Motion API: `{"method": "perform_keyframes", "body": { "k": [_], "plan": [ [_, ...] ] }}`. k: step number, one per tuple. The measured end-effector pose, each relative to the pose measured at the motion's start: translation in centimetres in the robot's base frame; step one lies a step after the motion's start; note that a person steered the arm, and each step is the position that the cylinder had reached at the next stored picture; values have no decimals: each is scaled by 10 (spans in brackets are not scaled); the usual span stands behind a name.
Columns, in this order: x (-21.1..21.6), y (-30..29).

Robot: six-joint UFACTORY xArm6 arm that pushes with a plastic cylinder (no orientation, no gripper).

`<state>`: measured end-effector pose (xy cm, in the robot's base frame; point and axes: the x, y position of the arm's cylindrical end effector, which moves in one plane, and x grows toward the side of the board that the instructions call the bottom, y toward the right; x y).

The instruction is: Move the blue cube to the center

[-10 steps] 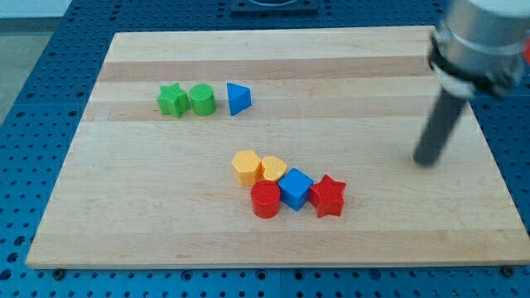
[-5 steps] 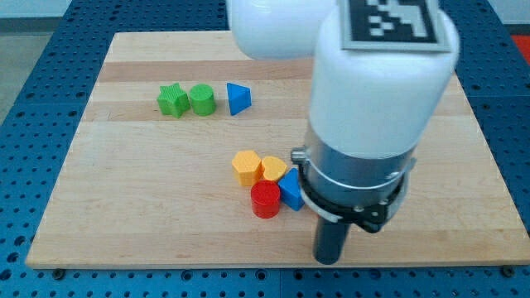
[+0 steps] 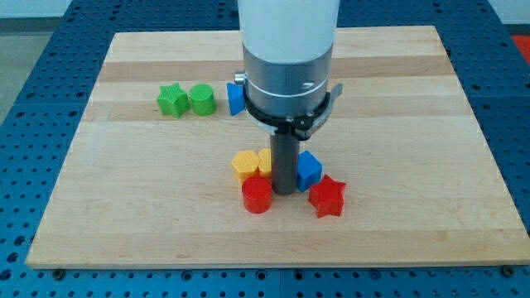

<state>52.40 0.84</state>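
Desk (image 3: 464,165) of pale wooden planks is filling most of the view, sitting on a blue perforated base (image 3: 25,124) that is showing round its edges. The white arm housing (image 3: 286,58) is hanging down from the desk's top edge over the middle, hiding part of a blue triangular block (image 3: 235,98) behind it. There is no pincer on this arm, so nothing is open or closed; it is ending in a dark rod whose end, my tip (image 3: 284,192), is resting in the cluster below the desk's centre. My tip is standing wedged between the red cylinder (image 3: 257,196) on its left and the blue cube (image 3: 309,169) touching its right side, with the red star (image 3: 327,196) just beside the cube toward the bottom edge. The orange block (image 3: 245,165) and the yellow block (image 3: 265,160) are sitting just left of the rod. The cube is lying slightly below and right of centre, so it seems to be needing a nudge toward the top edge. A green star (image 3: 171,99) and green cylinder (image 3: 202,99) are sitting side by side near the top-left corner, nearly touching.
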Motion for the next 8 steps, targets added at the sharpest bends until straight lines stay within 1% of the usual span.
{"method": "perform_keyframes", "body": {
  "k": [3, 4, 5, 6, 8],
  "plan": [
    [-34, 30],
    [-37, 42],
    [-26, 52],
    [-10, 78],
    [3, 175]
  ]
}}
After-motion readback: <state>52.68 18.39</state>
